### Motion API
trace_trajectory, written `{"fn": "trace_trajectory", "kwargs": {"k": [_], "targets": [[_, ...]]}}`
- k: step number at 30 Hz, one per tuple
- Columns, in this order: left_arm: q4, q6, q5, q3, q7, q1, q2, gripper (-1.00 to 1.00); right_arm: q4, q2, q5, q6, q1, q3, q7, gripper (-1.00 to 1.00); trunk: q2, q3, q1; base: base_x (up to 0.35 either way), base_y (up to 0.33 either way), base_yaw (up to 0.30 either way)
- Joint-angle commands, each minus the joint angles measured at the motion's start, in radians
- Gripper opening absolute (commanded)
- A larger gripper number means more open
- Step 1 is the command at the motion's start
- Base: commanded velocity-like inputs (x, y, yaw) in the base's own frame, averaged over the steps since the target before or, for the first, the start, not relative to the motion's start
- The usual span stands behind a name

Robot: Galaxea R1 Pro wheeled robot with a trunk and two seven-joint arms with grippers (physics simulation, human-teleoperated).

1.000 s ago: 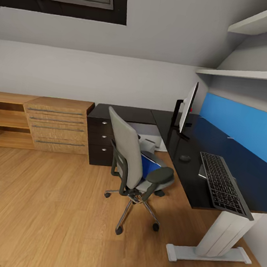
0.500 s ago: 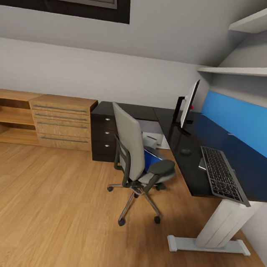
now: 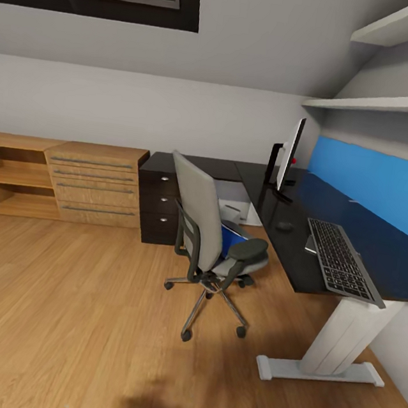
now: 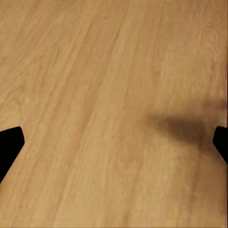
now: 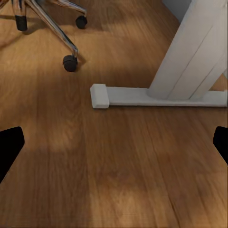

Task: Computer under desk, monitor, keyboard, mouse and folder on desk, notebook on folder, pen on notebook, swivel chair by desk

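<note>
Both arms hang low over the wooden floor (image 3: 54, 313), short of the workspace. The left gripper (image 4: 114, 142), fingertips at the far edges of its wrist view, stands spread wide with bare boards between them. The right gripper (image 5: 114, 147) is likewise spread and empty, its camera looking at the white desk foot (image 5: 156, 97) and a caster of the swivel chair (image 3: 209, 237).

The move ahead turns on the folder (image 3: 231, 241), a blue slab leaning on the chair's seat against the grey backrest, ahead of both grippers and well above them. The right arm appears the nearer, since its wrist view already takes in the chair's base and the desk leg, while the left looks at open floor. The folder's long axis cannot be told: the backrest and armrest hide most of it.

Beyond the chair, the black desk (image 3: 306, 211) carries the keyboard (image 3: 342, 257) near its front edge, long axis running away from the robot. The small dark mouse (image 3: 285, 225) sits past it, and the monitor (image 3: 290, 157), edge-on, stands farthest back. A pale box under the desk may be the computer (image 3: 232, 209).
</note>
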Motion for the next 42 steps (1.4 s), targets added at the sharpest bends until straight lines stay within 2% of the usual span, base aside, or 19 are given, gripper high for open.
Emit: {"fn": "trace_trajectory", "kwargs": {"k": [1,2,3,5,7,10,12,15,16,19,20,22,25,28,31,34,39,40,42], "targets": [[-0.086,0.154,0.010,0.000,0.013,-0.026,-0.007,1.00,-0.018,0.008,0.009,0.006,-0.014,-0.001,-0.009,1.00,-0.008,-0.004,0.004,0.000,0.000,0.000],[-0.157,0.296,0.017,0.000,0.020,-0.053,-0.021,1.00,-0.032,0.021,0.009,0.021,-0.034,-0.001,-0.008,1.00,-0.015,-0.008,0.008,0.000,0.000,0.000],[-0.260,0.505,0.043,-0.002,0.034,-0.144,-0.087,1.00,-0.051,0.072,0.007,0.117,-0.153,-0.001,-0.008,1.00,-0.022,-0.011,0.011,0.000,0.000,0.000],[-0.265,0.541,0.048,-0.004,0.037,-0.195,-0.109,1.00,-0.054,0.104,0.006,0.194,-0.232,-0.001,-0.005,1.00,-0.036,-0.017,0.019,0.000,0.000,0.000],[-0.242,0.565,0.051,-0.006,0.040,-0.276,-0.128,1.00,-0.057,0.154,0.004,0.315,-0.347,-0.001,-0.003,1.00,-0.050,-0.023,0.027,0.000,0.000,0.000],[-0.228,0.573,0.054,-0.007,0.041,-0.328,-0.128,1.00,-0.058,0.180,-0.003,0.389,-0.435,-0.003,-0.001,1.00,-0.071,-0.033,0.038,0.000,0.000,0.000],[-0.228,0.574,0.057,0.000,0.039,-0.371,-0.128,1.00,-0.060,0.228,-0.069,0.491,-0.561,-0.004,0.007,1.00,-0.085,-0.039,0.046,0.000,0.000,0.000],[-0.216,0.569,0.056,0.001,0.041,-0.382,-0.128,1.00,-0.071,0.252,-0.112,0.623,-0.635,-0.004,0.009,1.00,-0.106,-0.048,0.057,0.000,0.000,0.000],[-0.225,0.566,0.055,0.002,0.040,-0.385,-0.128,1.00,-0.155,0.252,-0.132,0.881,-0.707,-0.005,0.006,1.00,-0.113,-0.051,0.061,0.000,0.000,0.000],[-0.242,0.566,0.053,0.003,0.040,-0.386,-0.127,1.00,-0.208,0.252,-0.168,1.072,-0.724,-0.007,0.001,1.00,-0.134,-0.061,0.073,0.000,0.000,0.000],[-0.245,0.566,0.054,0.003,0.040,-0.386,-0.121,1.00,-0.213,0.252,-0.175,1.101,-0.726,-0.007,-0.002,1.00,-0.141,-0.064,0.077,0.000,0.000,0.000],[-0.277,0.570,0.056,0.004,0.040,-0.386,-0.087,1.00,-0.229,0.252,-0.198,1.190,-0.731,-0.005,-0.016,1.00,-0.155,-0.070,0.084,0.000,0.000,0.000],[-0.386,0.582,0.058,0.005,0.040,-0.384,-0.066,1.00,-0.247,0.252,-0.207,1.265,-0.732,-0.004,-0.022,1.00,-0.176,-0.080,0.096,0.000,0.000,0.000],[-0.437,0.612,0.061,0.004,0.040,-0.373,-0.066,1.00,-0.322,0.252,-0.209,1.324,-0.729,-0.001,-0.023,1.00,-0.197,-0.089,0.107,0.000,0.000,0.000],[-0.499,0.664,0.068,0.004,0.039,-0.364,-0.066,1.00,-0.507,0.252,-0.211,1.363,-0.670,0.001,-0.023,1.00,-0.218,-0.098,0.119,0.000,0.000,0.000],[-0.633,0.782,0.112,0.007,0.038,-0.325,-0.059,1.00,-0.641,0.252,-0.208,1.372,-0.596,0.006,-0.024,1.00,-0.239,-0.108,0.130,0.000,0.000,0.000],[-0.841,0.925,0.173,0.011,0.038,-0.212,-0.048,1.00,-0.791,0.252,-0.207,1.375,-0.526,0.008,-0.024,1.00,-0.274,-0.123,0.149,0.000,0.000,0.000],[-0.889,0.956,0.186,0.013,0.039,-0.169,-0.046,1.00,-0.868,0.252,-0.210,1.375,-0.495,0.007,-0.025,1.00,-0.281,-0.127,0.153,0.000,0.000,0.000],[-0.891,0.956,0.186,0.013,0.039,-0.167,-0.046,1.00,-0.872,0.252,-0.210,1.375,-0.493,0.007,-0.025,1.00,-0.295,-0.133,0.161,0.000,0.000,0.000]]}}
